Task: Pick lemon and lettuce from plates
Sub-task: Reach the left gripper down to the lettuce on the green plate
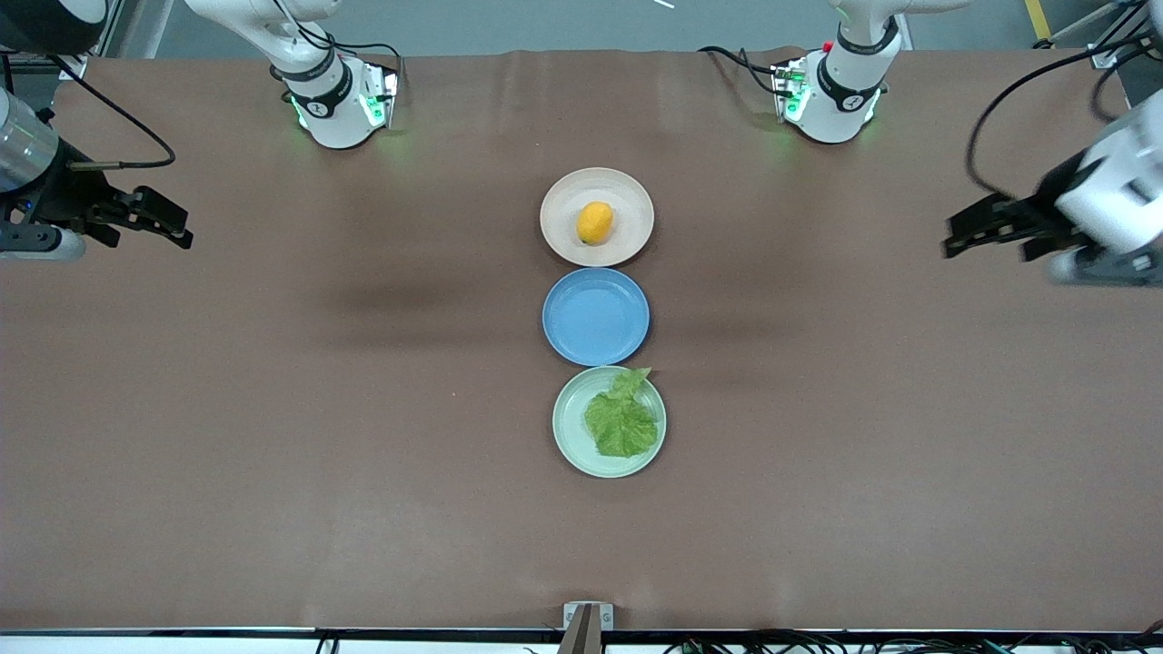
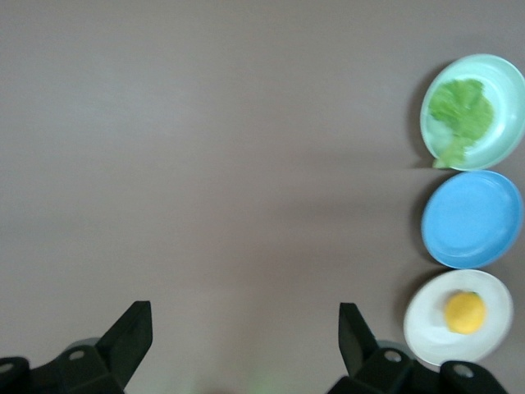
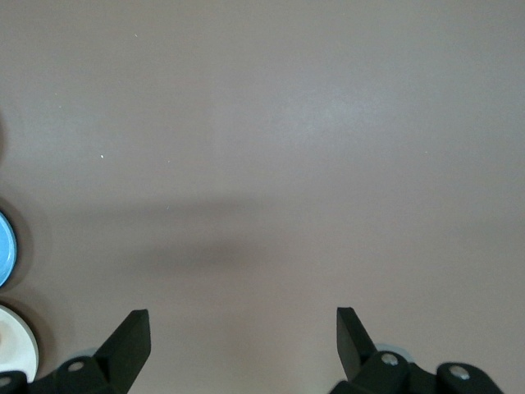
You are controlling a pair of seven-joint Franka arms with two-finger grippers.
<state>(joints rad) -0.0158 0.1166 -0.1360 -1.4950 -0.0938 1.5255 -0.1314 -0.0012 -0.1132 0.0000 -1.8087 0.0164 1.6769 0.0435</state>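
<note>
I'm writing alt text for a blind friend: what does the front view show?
Three plates line the middle of a brown table: a beige plate holding a lemon, an empty blue plate, and a green plate holding lettuce. The left pincer and right pincer hang open over the table's ends.

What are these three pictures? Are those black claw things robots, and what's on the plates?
Yes! Two robot arms sit at a brown table. The big picture looks down from a high camera facing them. The other two come from little cameras on the arms' wrists, so the black jaws show at their lower edge.

The left gripper hangs over the left arm's end of the table, the right gripper over the right arm's end. Both are open and hold nothing.

Three plates lie in a row. The beige plate, farthest from the camera, holds a lemon. The blue plate holds nothing. The green plate, nearest, holds a lettuce leaf.
</note>
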